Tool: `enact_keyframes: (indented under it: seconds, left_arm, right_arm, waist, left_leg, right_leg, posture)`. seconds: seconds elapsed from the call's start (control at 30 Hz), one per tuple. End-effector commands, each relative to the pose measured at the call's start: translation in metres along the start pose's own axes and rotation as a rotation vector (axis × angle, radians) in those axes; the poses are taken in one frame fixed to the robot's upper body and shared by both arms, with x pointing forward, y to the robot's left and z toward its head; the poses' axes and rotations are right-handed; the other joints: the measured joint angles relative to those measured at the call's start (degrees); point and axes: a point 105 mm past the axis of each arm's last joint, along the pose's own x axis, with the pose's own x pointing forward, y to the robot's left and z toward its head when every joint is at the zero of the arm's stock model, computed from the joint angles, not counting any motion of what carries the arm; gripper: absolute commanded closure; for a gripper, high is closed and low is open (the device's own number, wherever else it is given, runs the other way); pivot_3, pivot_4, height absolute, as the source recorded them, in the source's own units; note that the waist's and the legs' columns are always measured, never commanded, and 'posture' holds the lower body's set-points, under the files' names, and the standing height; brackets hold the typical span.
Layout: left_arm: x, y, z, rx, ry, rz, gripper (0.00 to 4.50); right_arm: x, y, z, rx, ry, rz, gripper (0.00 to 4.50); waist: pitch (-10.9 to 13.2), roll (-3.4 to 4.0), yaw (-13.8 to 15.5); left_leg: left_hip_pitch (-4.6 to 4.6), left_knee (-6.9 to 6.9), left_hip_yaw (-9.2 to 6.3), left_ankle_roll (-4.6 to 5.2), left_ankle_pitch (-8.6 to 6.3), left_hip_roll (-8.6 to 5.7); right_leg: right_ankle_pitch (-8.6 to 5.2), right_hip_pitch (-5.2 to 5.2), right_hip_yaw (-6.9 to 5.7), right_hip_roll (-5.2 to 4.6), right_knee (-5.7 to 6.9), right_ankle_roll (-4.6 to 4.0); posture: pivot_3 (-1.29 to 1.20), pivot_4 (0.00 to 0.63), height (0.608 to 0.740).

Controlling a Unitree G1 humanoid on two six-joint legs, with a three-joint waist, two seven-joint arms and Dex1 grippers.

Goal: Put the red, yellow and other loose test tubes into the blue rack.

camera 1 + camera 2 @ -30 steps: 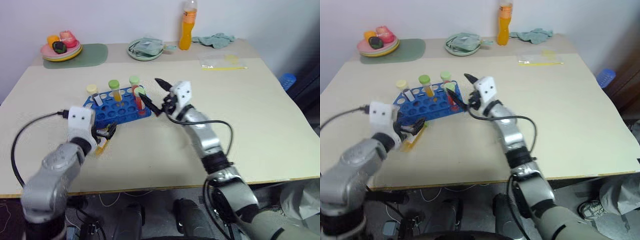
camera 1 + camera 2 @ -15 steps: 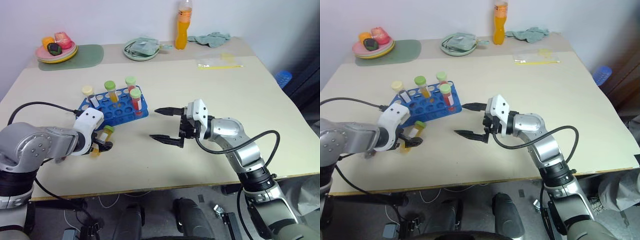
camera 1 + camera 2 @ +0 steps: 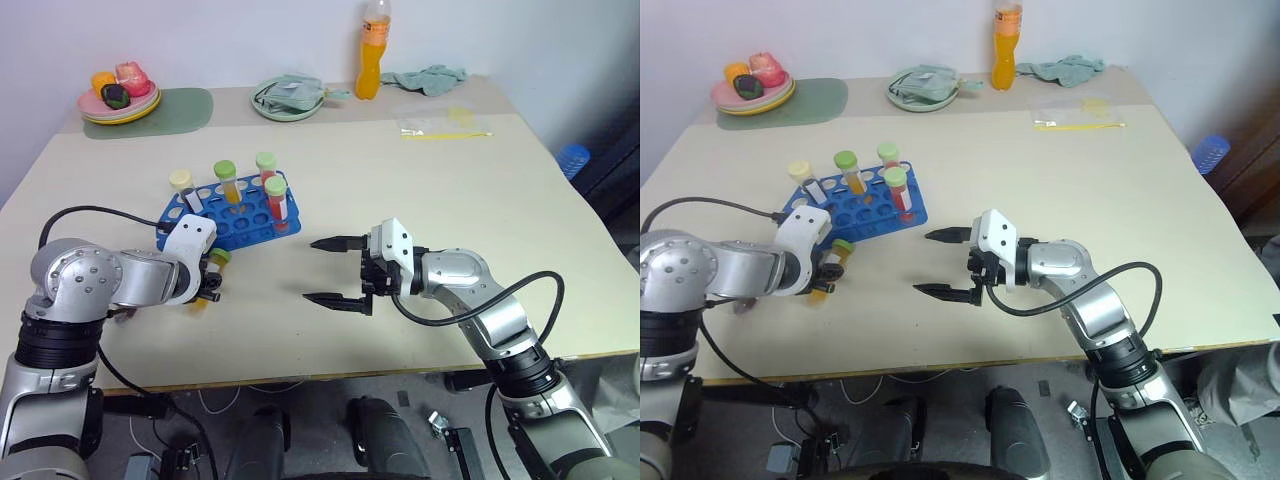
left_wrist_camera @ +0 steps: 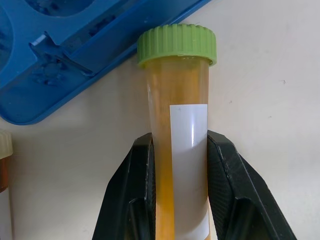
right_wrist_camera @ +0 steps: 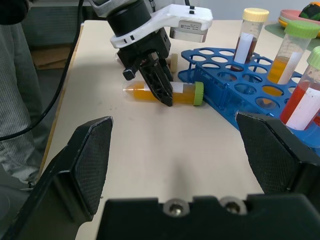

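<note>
Left gripper (image 4: 177,150) clamped on a green-capped yellow tube (image 4: 179,125) lying on the worktop (image 3: 420,180) just beside the blue rack (image 3: 232,215), four capped tubes upright in the rack, right gripper (image 3: 333,270) fingers wide apart, well clear of the rack.

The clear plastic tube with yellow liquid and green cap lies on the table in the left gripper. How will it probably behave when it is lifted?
The yellow-liquid tube with the green cap looks stiff and probably light. The left gripper pinches its smooth round wall over the glossy white label, so it may slip or swing. If released on the table, it would likely roll.
</note>
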Motion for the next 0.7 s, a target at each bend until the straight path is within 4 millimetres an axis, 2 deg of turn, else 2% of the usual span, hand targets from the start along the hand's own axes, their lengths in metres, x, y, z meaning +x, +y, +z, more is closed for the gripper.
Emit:
enact_keyframes:
  seconds: [0.03,0.17,0.23,0.3,0.37,0.4,0.5,0.57,0.7]
  left_arm:
    - [-0.027,-0.002,0.006,0.073,-0.09,-0.035,3.7]
    - [-0.067,-0.014,0.033,0.16,-0.482,-0.01,3.7]
    - [-0.091,-0.008,0.054,0.149,-0.783,0.084,3.7]
    - [-0.1,0.0,0.064,0.112,-0.96,0.169,3.7]
    - [-0.096,-0.004,0.072,0.1,-1.09,0.221,3.7]
    - [-0.093,-0.005,0.076,0.024,-1.155,0.238,3.7]
    - [-0.083,-0.015,0.082,-0.017,-1.261,0.282,3.7]
    - [-0.066,-0.027,0.084,0.065,-1.291,0.312,3.7]
    - [-0.037,-0.034,0.086,-0.004,-1.321,0.309,3.7]
  right_arm:
    - [0.0,0.001,0.01,-0.036,-0.021,0.008,0.14]
    - [-0.002,0.0,0.007,-0.017,-0.019,-0.006,0.14]
    - [-0.001,-0.007,-0.002,0.035,-0.019,-0.063,0.14]
    - [0.001,-0.014,-0.018,0.072,0.015,-0.134,0.14]
    - [0.004,-0.014,-0.032,0.101,0.038,-0.18,0.14]
    - [0.005,-0.013,-0.036,0.122,0.035,-0.197,0.14]
    - [0.007,-0.012,-0.041,0.143,0.033,-0.224,0.14]
    - [0.008,-0.011,-0.043,0.167,0.028,-0.245,0.14]
    - [0.008,-0.009,-0.043,0.19,0.022,-0.264,0.14]
  waist:
    - [0.0,0.0,-0.2]
    - [0.0,0.01,0.1]
    - [0.0,0.01,0.3]
    - [0.0,-0.01,0.6]
    - [0.0,-0.02,1.4]
    - [-0.1,0.02,1.8]
    - [-0.1,0.0,2.1]
    - [-0.1,0.0,1.8]
    - [-0.1,0.01,1.7]
  left_leg:
    - [0.0,-0.01,0.01,-0.01,0.0,0.0]
    - [-0.04,-0.03,0.06,-0.03,0.01,0.01]
    - [-0.04,-0.05,0.11,-0.06,0.03,0.0]
    - [-0.02,-0.06,0.13,-0.11,0.06,0.0]
    - [0.0,-0.04,0.15,-0.11,0.06,0.0]
    - [-0.01,-0.03,0.16,-0.11,0.06,0.0]
    - [-0.06,0.07,0.19,-0.07,0.04,-0.05]
    - [-0.07,0.1,0.2,-0.04,0.03,-0.05]
    - [-0.01,0.06,0.19,-0.03,0.03,-0.03]
  right_leg:
    - [0.0,-0.01,0.01,0.0,-0.01,0.0]
    - [0.0,-0.04,0.03,-0.03,-0.08,-0.01]
    - [0.0,-0.03,0.03,-0.05,-0.13,-0.02]
    - [0.0,0.01,0.03,-0.03,-0.16,-0.05]
    - [0.02,0.04,0.03,0.01,-0.2,-0.1]
    - [0.02,0.07,0.03,0.01,-0.23,-0.1]
    - [0.05,0.16,0.04,-0.07,-0.31,-0.06]
    - [0.09,0.15,0.05,-0.06,-0.28,0.01]
    - [0.08,0.15,0.04,-0.02,-0.23,0.01]
  posture:
    - [0.0,0.15,0.74]
    - [0.0,0.15,0.74]
    - [0.0,0.15,0.74]
    - [0.0,0.15,0.74]
    - [0.0,0.15,0.74]
    - [0.0,0.15,0.74]
    - [0.0,0.15,0.74]
    - [0.0,0.15,0.74]
    - [0.0,0.15,0.74]
